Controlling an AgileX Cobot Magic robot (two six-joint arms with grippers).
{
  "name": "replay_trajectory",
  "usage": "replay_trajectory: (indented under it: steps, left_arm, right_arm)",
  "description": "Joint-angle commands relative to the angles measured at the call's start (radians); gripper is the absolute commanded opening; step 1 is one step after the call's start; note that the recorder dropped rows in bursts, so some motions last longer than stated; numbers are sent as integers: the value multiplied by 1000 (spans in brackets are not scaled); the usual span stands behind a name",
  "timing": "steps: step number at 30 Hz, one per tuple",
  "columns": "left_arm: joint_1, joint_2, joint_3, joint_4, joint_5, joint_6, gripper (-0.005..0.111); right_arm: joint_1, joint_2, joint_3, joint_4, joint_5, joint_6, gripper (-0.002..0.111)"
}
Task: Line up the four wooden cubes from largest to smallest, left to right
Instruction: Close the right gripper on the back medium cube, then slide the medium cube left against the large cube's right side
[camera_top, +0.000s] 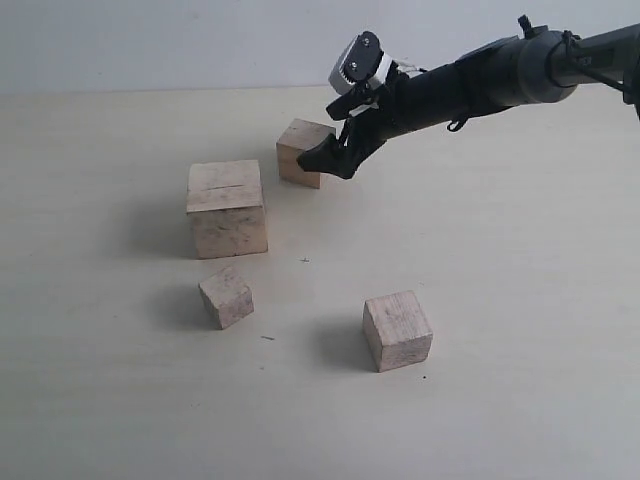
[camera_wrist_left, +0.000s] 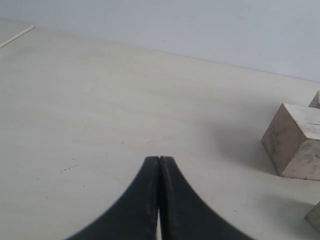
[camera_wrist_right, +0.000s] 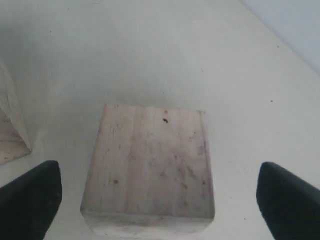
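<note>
At the rear of the table, the right gripper hangs wide open over the rear cube, one finger to each side, apparently without contact. Left of it in the exterior view stands the largest cube, slit on top; the smallest cube and the fourth cube sit nearer the camera, well apart. The left gripper is clenched on nothing.

All four blocks: bare pale wood, unpainted, matt. Largest cube: mottled, blotchy side faces. Far cube: straight grain on top, dark specks, edges slightly rough. Smallest cube and near cube: same dry finish. Table: smooth, pale, matt, a few tiny dark marks. On left gripper: black matt fingers, faintly dusty. Right arm: dark casing, dull sheen.
</note>
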Motion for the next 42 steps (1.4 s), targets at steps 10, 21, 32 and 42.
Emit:
replay_trajectory:
  steps: [10,21,32,42]
  left_arm:
    - [-6,-4,0,2,-5,-2,0]
    - [-6,-4,0,2,-5,-2,0]
    - [-6,-4,0,2,-5,-2,0]
    - [-6,-4,0,2,-5,-2,0]
  right_arm:
    - [-3,14,5,30,16,41,36]
    - [-1,-62,5,-257,112,97,0]
    - [14,-93,5,-422,351,96,0]
    - [121,-59,5,-450,251,100,0]
